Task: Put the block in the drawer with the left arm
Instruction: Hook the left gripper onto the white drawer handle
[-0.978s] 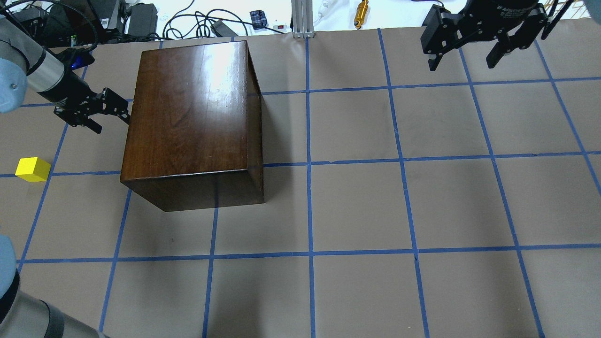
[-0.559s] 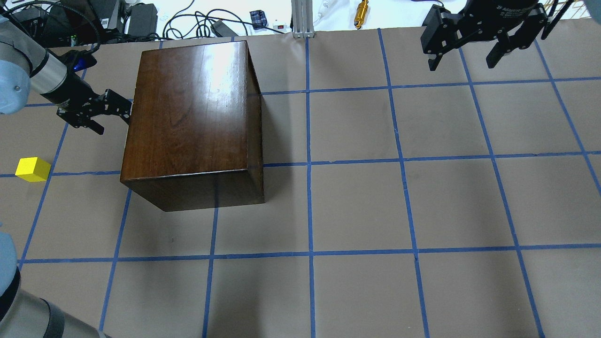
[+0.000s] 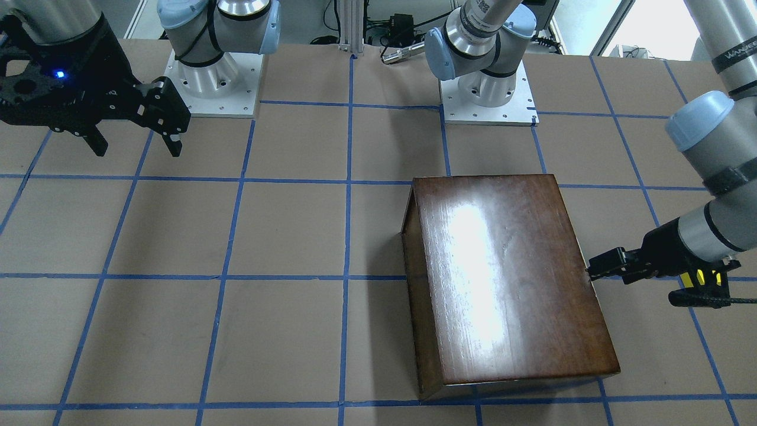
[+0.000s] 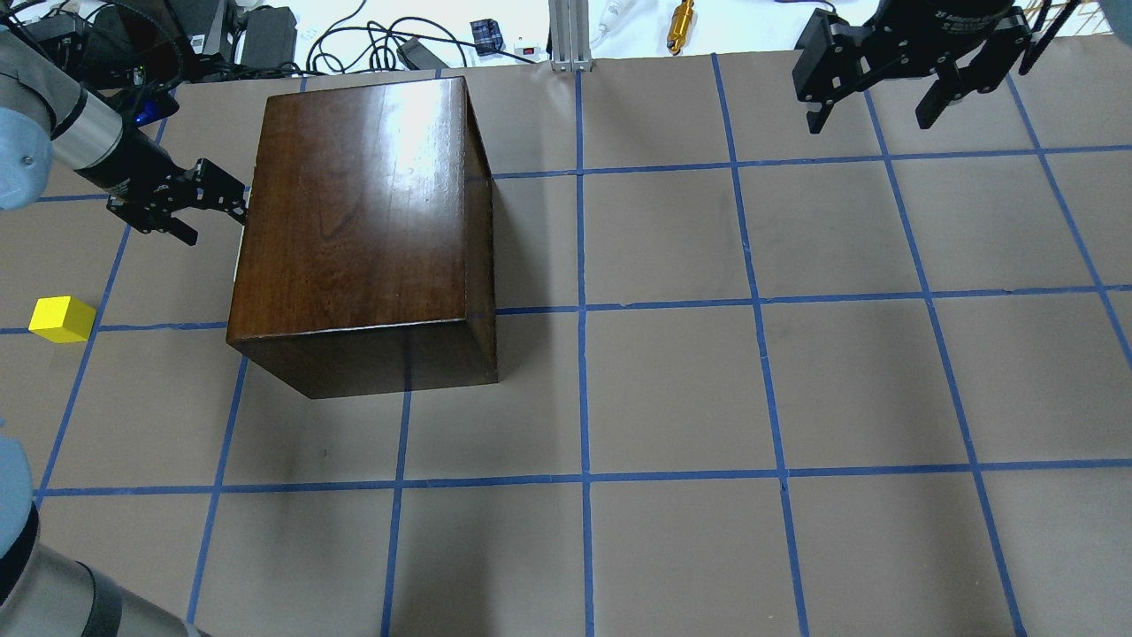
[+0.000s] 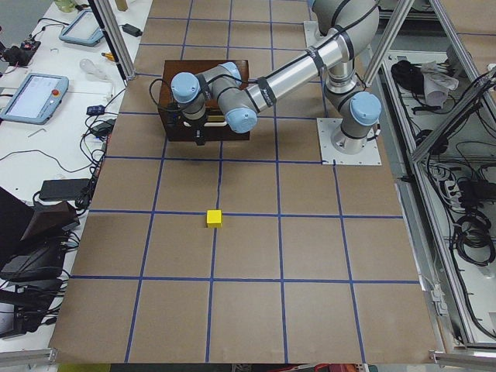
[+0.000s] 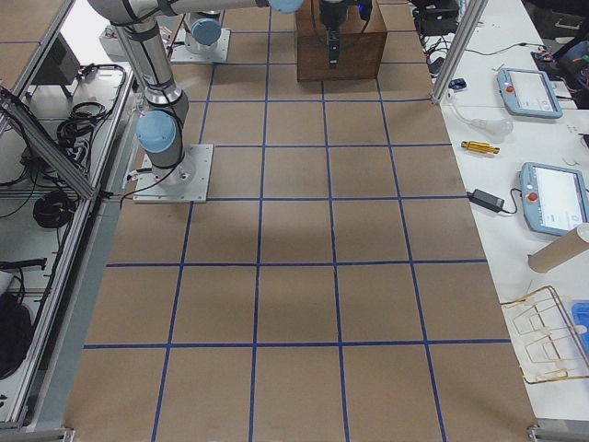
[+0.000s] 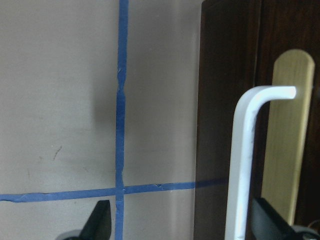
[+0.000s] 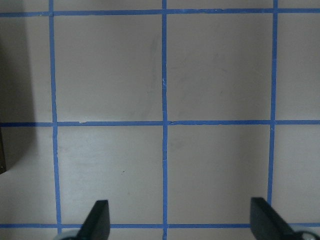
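Observation:
The yellow block [image 4: 61, 319] lies on the paper left of the dark wooden box [image 4: 354, 203]; it also shows in the exterior left view [image 5: 214, 218]. My left gripper [image 4: 210, 221] is open and low against the box's left face. In the left wrist view the drawer's dark front panel [image 7: 225, 125] fills the right side. Its pale metal pull [image 7: 245, 165] stands between my open fingertips, nearer the right one [image 7: 265, 222]. The drawer's tray is hidden. My right gripper [image 4: 880, 115] hangs open and empty over the far right of the table.
The box [image 3: 502, 272] stands on the taped grid, left of centre in the overhead view. Cables, power bricks and a brass part [image 4: 680, 25] lie beyond the far table edge. The two arm bases [image 3: 485, 89] are bolted at the robot's side.
My left gripper has shifted a little toward the far side along the box's left face and stays open. The block, the box and the right arm have not moved.

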### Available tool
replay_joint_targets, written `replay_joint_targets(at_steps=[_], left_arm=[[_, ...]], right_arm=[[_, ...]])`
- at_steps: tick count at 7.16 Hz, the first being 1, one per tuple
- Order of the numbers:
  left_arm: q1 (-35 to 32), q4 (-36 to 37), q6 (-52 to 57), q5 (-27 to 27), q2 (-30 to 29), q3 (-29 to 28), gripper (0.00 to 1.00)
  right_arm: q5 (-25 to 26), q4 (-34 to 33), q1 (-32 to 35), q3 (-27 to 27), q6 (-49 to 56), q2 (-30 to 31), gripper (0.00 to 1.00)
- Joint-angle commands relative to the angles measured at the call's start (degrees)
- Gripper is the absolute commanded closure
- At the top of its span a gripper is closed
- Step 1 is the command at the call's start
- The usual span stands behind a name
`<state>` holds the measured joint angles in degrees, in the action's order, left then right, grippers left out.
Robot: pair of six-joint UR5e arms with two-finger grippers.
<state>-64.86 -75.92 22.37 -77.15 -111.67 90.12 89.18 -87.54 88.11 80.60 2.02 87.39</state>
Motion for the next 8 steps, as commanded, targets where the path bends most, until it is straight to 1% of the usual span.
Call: replay_joint_targets(at_steps=[1,8], left_arm=[[0.0,0.16,0.74,0.07,-0.47,0.49,0.0],[0.0,1.39,1.8,0.07,-2.06,0.67,0.0]], right_arm=[[-0.06,0.0,0.04,0.0,0.0,0.06,0.0],[-0.06,0.0,0.04,0.0,0.0,0.06,0.0]])
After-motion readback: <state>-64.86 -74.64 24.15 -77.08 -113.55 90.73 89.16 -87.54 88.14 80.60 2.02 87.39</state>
